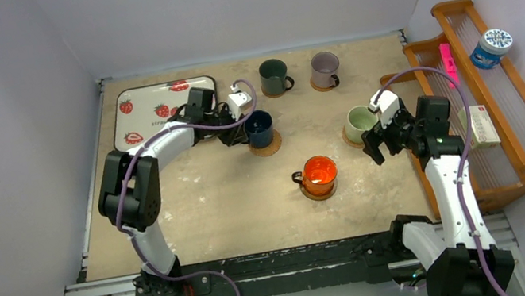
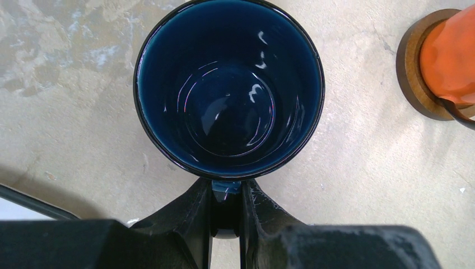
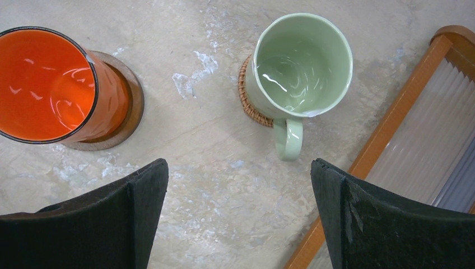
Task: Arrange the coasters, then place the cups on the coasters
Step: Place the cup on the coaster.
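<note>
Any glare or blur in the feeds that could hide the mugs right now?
Left wrist view: small white glints inside the blue mug, rim sharp; the left tool at the bottom edge is dark and soft. Right wrist view: mild reflections inside the green mug and orange mug, both readable. Top view: even light, soft shadows on the table, no glare.

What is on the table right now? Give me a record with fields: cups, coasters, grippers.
cups: navy cup, orange cup, pale green cup, dark green cup, mauve cup
coasters: a coaster shows under every cup; whether the navy cup rests on its own is unclear
left gripper: shut on the navy cup's handle
right gripper: open, empty, before the pale green cup
</note>
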You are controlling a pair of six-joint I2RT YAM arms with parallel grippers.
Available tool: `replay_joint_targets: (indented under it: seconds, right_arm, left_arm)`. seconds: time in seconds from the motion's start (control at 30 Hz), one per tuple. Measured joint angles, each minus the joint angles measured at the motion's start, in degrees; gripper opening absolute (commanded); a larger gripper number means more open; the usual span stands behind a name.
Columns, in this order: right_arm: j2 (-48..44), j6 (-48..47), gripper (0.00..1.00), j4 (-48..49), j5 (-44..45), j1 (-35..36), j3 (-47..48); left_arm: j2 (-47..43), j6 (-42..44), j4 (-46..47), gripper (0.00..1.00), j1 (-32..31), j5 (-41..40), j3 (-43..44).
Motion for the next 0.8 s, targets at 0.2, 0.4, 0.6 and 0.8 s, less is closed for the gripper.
replay_joint_targets:
  seconds: [0.2,0.4,0.6,0.8]
  right_arm:
    - [0.0,0.0,0.99,0.0,0.0,0.0,0.0]
    - [0.0,-0.1,0.99,0.0,0.0,0.0,0.0]
    - [0.0,-0.2,0.99,0.0,0.0,0.0,0.0]
    - [0.0,-0.4,0.99,0.0,0.0,0.0,-0.1]
  left_arm:
    - [0.0,-0.3,2.1,0.0,-0.3,-1.4,-0.8]
    - [-0.2,-1.1,3.4,0.0,-0.4,-1.6,-1.9]
    - [-0.9,-1.4,5.1,0.0,-0.7,-2.6,-3.2]
    - [-2.5,-2.7,7.1,0.0,-0.7,-3.7,-5.7]
